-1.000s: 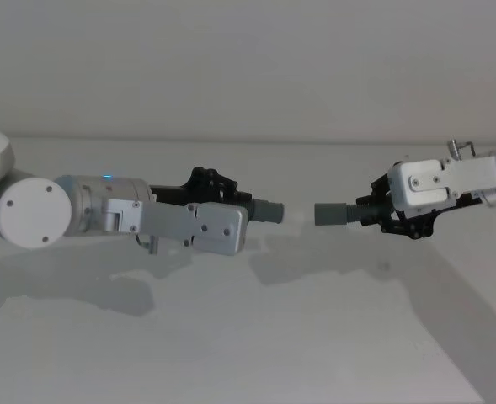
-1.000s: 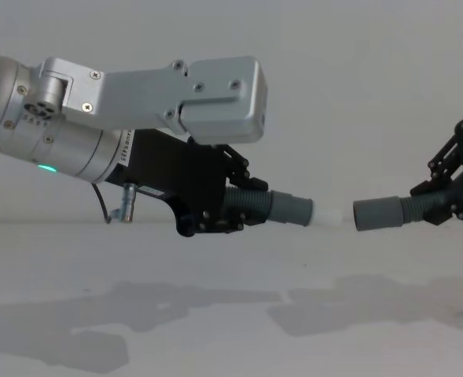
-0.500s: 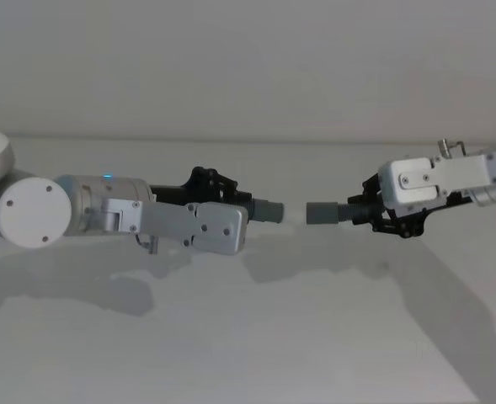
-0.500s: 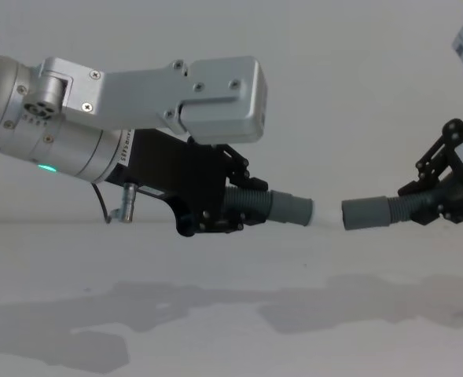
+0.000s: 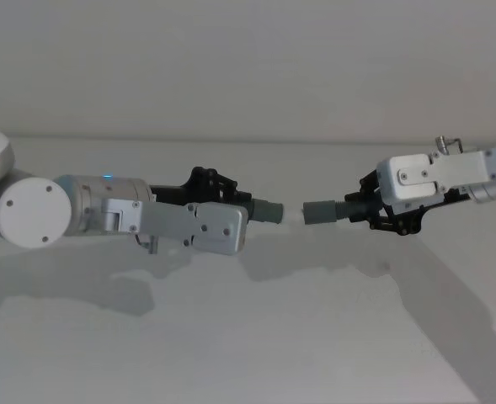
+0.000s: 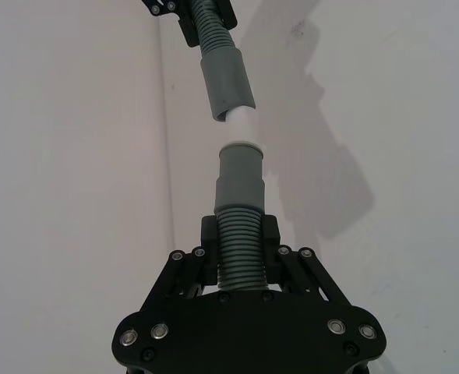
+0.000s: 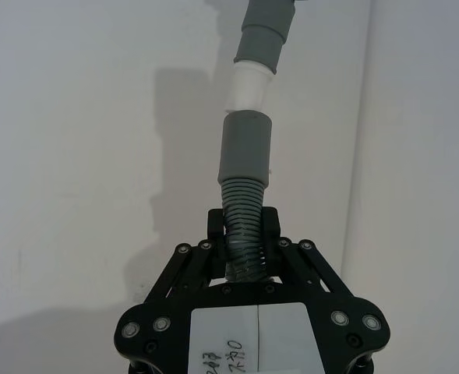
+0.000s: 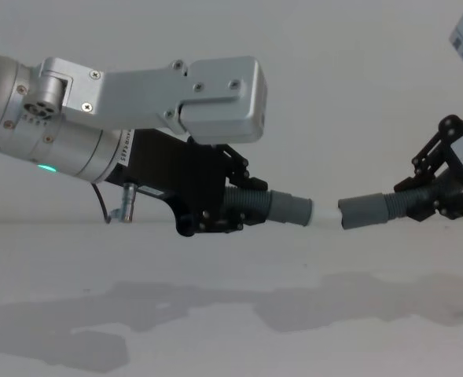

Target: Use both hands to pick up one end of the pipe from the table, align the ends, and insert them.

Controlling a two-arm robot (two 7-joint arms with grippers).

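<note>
Above the white worktop, the left claw clamps the short hose piece and the right claw clamps the longer hose piece. The white tip nearly meets the plain grey cuff, slightly offset.

- The left gripper is seen to be black, carried on a silver-grey arm on which a green light glows.
- The right gripper is likewise black, beneath a pale silver housing.
- The short hose piece is ribbed dark grey; its cuff is smooth grey, ended by a white tip.
- The other hose piece is ribbed dark grey, with a plain grey cuff.
- Below the cuffs, the table is matt white, crossed by grey shadows.
</note>
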